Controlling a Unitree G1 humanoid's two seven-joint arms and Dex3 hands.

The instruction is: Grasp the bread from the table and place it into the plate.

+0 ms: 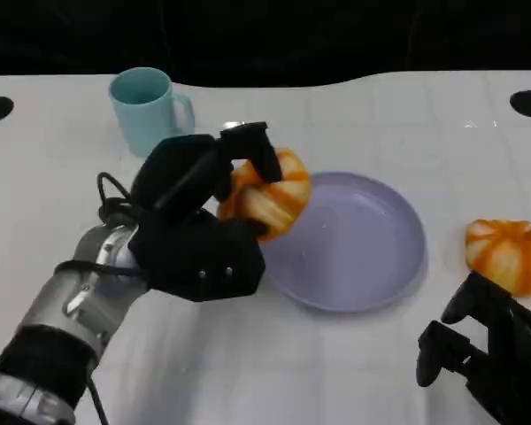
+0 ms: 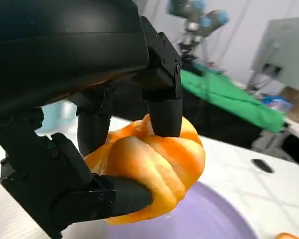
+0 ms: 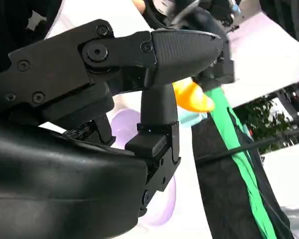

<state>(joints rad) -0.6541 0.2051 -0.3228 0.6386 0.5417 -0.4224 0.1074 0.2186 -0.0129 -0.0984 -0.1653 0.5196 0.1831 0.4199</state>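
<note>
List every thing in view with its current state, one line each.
Left hand: gripping a bread, raised.
Held bread: lifted, over the plate's far-left rim, not yet released.
Plate: on the table, nothing lying in it.
Second bread: resting on the table, right of the plate, untouched.
Right hand: holding nothing, fingers shut, near the second bread.
Mug: upright, behind the left hand.

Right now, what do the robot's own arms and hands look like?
Both hands are matte black with blocky fingers and visible screws. The left hand sits on a silver metal forearm with a black band near the elbow and thin black cables looping at the wrist. The right hand shows black angular fingers.
</note>
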